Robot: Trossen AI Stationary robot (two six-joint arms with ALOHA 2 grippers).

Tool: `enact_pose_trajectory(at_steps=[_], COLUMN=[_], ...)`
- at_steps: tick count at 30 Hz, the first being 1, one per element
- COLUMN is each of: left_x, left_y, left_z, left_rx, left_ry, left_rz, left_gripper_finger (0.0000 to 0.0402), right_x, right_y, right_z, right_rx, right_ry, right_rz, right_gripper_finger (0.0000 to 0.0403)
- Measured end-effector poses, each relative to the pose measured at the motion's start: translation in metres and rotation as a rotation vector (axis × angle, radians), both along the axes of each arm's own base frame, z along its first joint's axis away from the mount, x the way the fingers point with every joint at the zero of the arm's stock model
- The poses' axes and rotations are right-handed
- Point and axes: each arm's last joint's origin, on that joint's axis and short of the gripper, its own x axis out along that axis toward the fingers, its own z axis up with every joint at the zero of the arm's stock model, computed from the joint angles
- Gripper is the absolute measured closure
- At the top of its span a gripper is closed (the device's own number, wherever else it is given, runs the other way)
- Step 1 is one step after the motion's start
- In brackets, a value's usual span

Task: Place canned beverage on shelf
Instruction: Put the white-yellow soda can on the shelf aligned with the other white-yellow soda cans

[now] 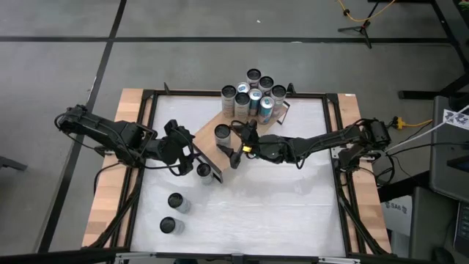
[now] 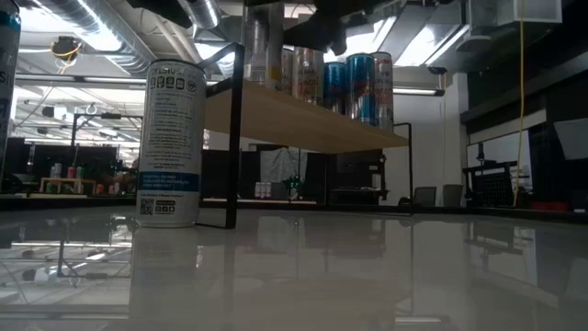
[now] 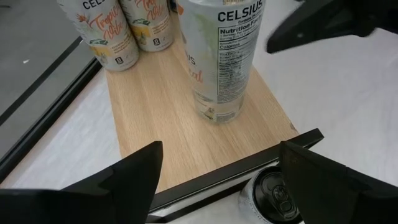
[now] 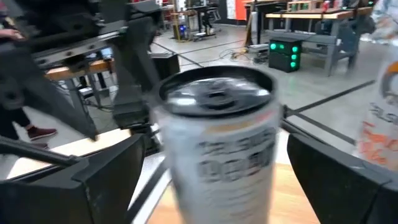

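The shelf (image 1: pixel 207 145) is a light wooden board with black frame ends, lying slantwise across the white table. A white Celsius can (image 1: pixel 222 133) (image 3: pixel 217 62) stands upright on its bottom near the board's near end. My right gripper (image 1: pixel 231 141) (image 4: pixel 214 186) is open and level, one finger on either side of this can (image 4: pixel 217 143) with a narrow gap at each. My left gripper (image 1: pixel 192 152) (image 3: pixel 217 186) hangs open above the board's near end, tipped down, with nothing between its fingers. Several cans (image 1: pixel 253 94) stand bunched at the board's far end.
One can (image 1: pixel 204 170) (image 3: pixel 273 196) stands on the table just off the shelf's near frame end. Two more cans (image 1: pixel 176 201) (image 1: pixel 168 224) stand toward the near left. The low view shows a can (image 2: pixel 170 142) beside the shelf's black leg (image 2: pixel 234 138).
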Motion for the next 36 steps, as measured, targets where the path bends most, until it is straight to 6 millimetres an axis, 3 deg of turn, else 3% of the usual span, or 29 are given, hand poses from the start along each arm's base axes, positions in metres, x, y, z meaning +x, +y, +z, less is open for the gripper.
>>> enact_pose_trajectory(at_steps=[12, 22, 28, 36], left_x=[0.000, 0.001, 0.001, 0.001], left_y=[0.000, 0.000, 0.000, 0.000], left_z=[0.000, 0.001, 0.001, 0.001], left_rx=[0.000, -0.003, -0.005, -0.005], left_ry=[0.000, -0.010, -0.016, -0.016], left_rz=[0.001, 0.001, 0.000, 0.000], left_gripper_finger=[0.0088, 0.0088, 0.0088, 0.0088], right_x=[0.004, 0.008, 0.009, 0.009], right_y=[-0.004, -0.015, -0.025, -0.046], right_z=[-0.003, -0.010, -0.010, -0.009], right_rx=[-0.041, -0.040, -0.039, -0.019], right_ry=[0.024, 0.046, 0.049, 0.038], right_rz=[0.078, 0.105, 0.248, 0.544], right_gripper_finger=[0.0025, 0.0118, 0.0170, 0.0153])
